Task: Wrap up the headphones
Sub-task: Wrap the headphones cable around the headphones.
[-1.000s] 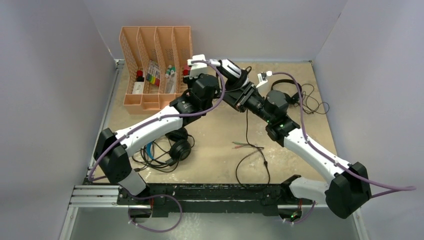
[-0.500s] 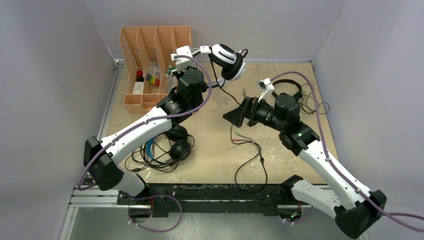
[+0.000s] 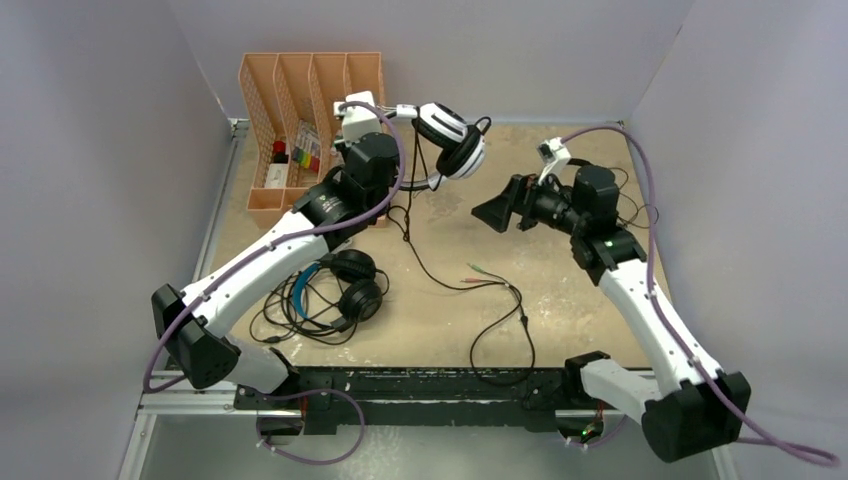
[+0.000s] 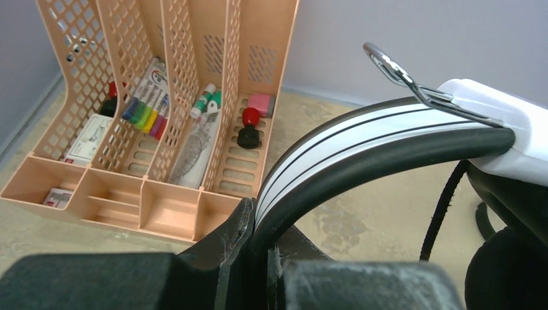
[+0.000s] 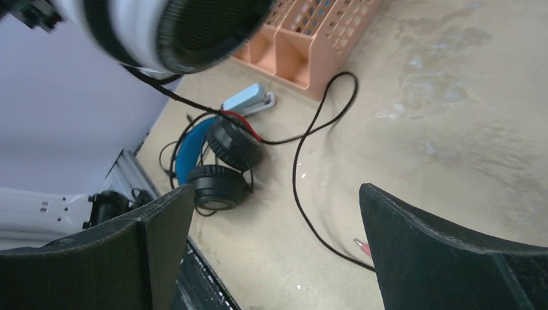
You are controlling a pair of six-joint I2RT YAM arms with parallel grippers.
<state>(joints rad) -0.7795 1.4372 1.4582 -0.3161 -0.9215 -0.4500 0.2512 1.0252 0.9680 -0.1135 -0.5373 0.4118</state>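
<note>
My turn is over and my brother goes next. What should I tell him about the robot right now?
Left end effector: shut on the white-and-black headset headband, held up in the air beside the orange organizer.
Right end effector: open, empty, in the air.
That headset's cable trails loose over the table.
Blue-headband headset: on the table near the left arm, cable loose.
Done: nothing is wrapped.
Left: wrap the cables.

The orange organizer (image 3: 310, 140) blocks the far-left corner. Just right of it the white-and-black headset (image 3: 452, 142) (image 3: 402, 109) hangs above the table (image 3: 420, 330), clamped in the left tool. Its cable (image 5: 295, 181) crosses the middle of the table. The blue-band headset (image 3: 360, 300) and its cord loops fill the near left. Bare table lies under the spread-open right tool (image 3: 497, 211) and along the near edge.
</note>
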